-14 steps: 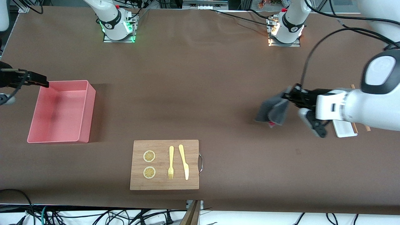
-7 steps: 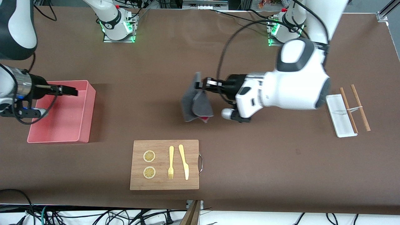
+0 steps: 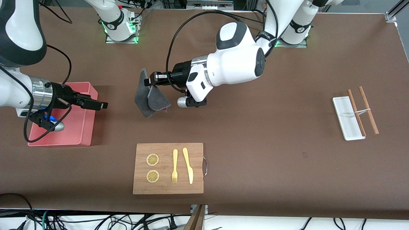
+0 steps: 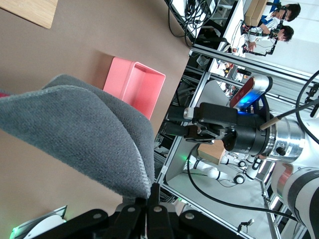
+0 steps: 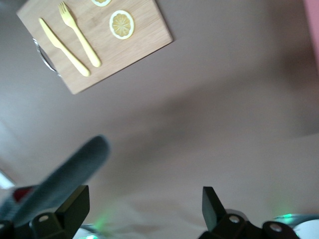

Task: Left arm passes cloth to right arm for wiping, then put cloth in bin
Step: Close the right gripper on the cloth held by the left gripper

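Two arms work over the brown worktop (image 3: 255, 153) in the front view. The left end effector (image 3: 147, 81) is up in the air over bare worktop, clamped tight on the top edge of the cloth (image 3: 150, 99), which hangs folded and floppy below it. The right end effector (image 3: 103, 105) hangs over the corner of the bin (image 3: 64, 127) that faces the cloth, its fingers spread apart and holding nothing, pointing toward the cloth and apart from it. The bin sits at the right arm's end of the worktop. A wooden board (image 3: 168, 188) lies nearer the front camera than the cloth, carrying two lemon slices (image 3: 152, 159), a yellow fork (image 3: 174, 166) and a yellow knife (image 3: 188, 165). At the left arm's end a small white tray (image 3: 346, 123) lies with two chopsticks (image 3: 367, 108) across and beside it.

In the left wrist view, the cloth (image 4: 79, 134) fills much of the picture, pinched at its edge by closed fingers (image 4: 149, 214). The bin (image 4: 134, 89) and the right end effector (image 4: 177, 122) show farther off.

In the right wrist view, two spread fingertips (image 5: 75, 204) frame bare worktop; the blurred cloth (image 5: 65, 179) shows beside one of them, and the board (image 5: 99, 45) with its cutlery lies farther off.
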Controlling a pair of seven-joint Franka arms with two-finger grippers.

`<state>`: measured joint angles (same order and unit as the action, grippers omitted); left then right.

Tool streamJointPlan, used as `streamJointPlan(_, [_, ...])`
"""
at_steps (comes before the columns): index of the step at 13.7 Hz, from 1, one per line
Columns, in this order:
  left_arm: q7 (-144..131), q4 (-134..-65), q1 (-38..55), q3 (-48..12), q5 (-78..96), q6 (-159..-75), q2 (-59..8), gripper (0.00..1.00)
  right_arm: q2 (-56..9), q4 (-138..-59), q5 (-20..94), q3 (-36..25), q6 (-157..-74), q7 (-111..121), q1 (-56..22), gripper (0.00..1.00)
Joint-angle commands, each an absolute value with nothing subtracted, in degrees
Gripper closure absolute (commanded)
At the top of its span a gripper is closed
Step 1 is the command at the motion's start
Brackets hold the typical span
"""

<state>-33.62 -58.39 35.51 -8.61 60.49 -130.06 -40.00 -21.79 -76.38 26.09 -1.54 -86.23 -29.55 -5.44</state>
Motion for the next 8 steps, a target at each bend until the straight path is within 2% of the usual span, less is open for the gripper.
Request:
streamJointPlan(1, [-34.54, -57.48, 35.51, -7.73, 62.05, -130.17, -40.08, 1.00, -22.76, -76.55, 29.71, -1.58, -87.62, -35.58, -5.45, 0.00])
streamJointPlan(8, [-34.37, -57.48, 35.42, -7.73, 62.14, -130.17, -40.17, 1.00, -25.66, -77.08, 39.19, -0.18, -93.16, -48.85, -6.50, 0.00])
